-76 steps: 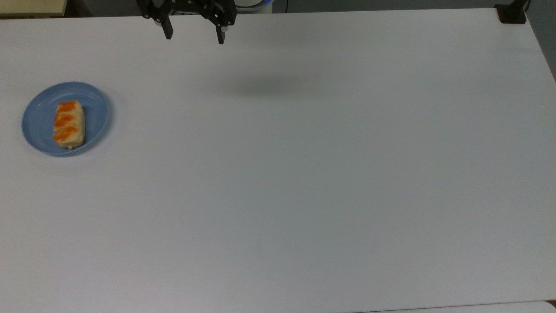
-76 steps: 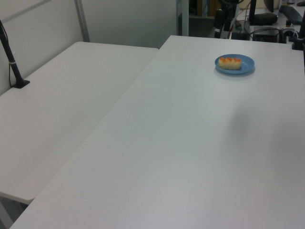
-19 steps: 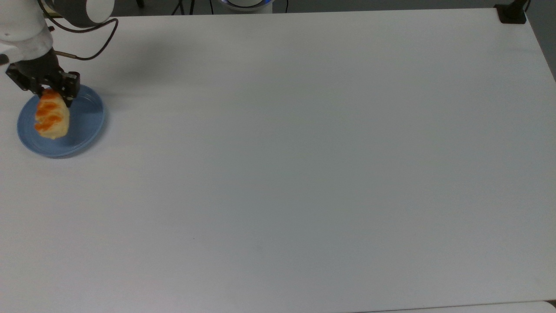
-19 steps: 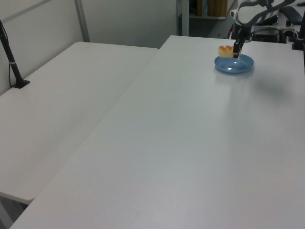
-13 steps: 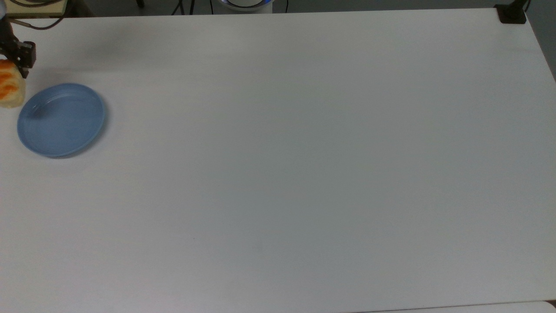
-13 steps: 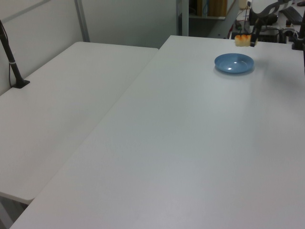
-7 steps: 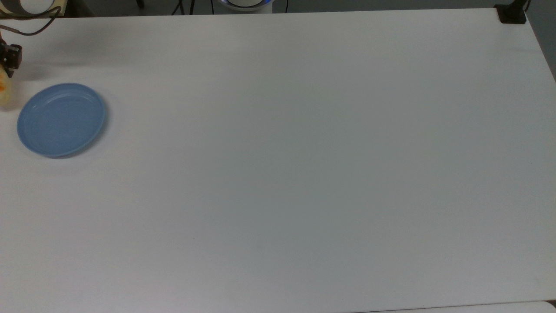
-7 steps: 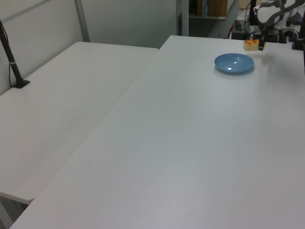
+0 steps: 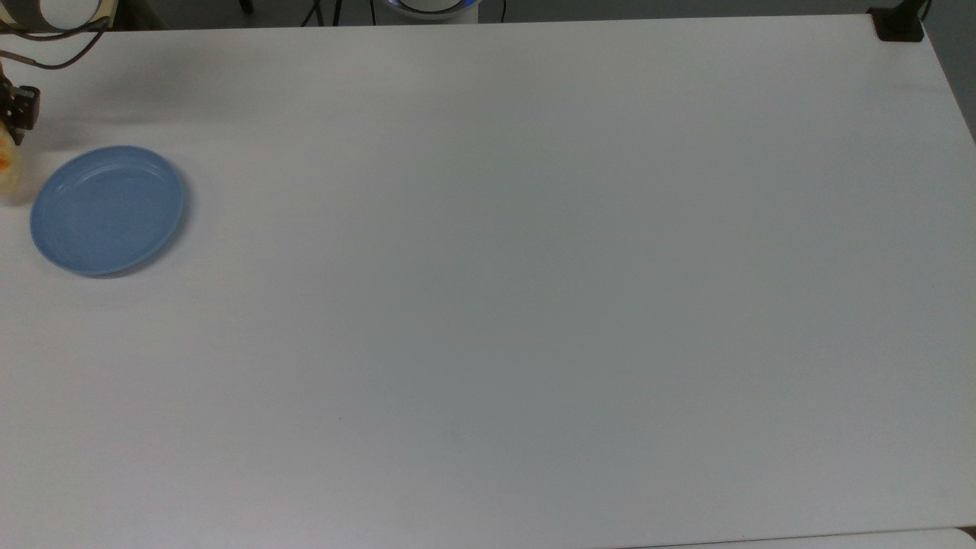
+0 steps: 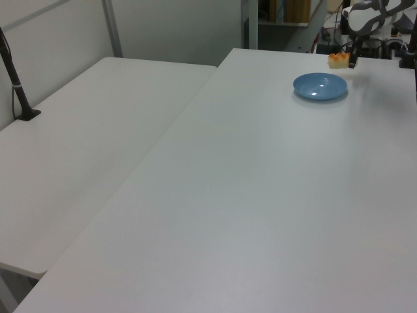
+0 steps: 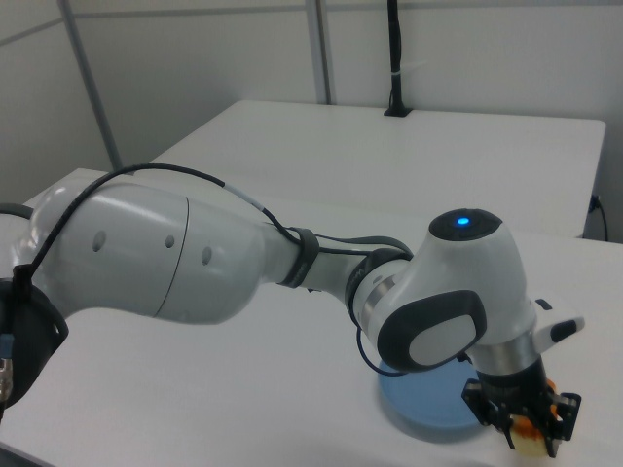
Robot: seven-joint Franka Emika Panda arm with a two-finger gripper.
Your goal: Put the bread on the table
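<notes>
Item: bread (image 10: pixel 337 60), clamped in closed fingers of gripper (image 11: pixel 526 425), held just above the bench (image 9: pixel 488 305), beside the blue plate (image 9: pixel 107 210) near the bench's edge at the top view's left. Risk: released there, it may roll off that edge

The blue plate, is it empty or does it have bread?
Empty. The blue plate is bare; the end effector holds the bread beside it.
</notes>
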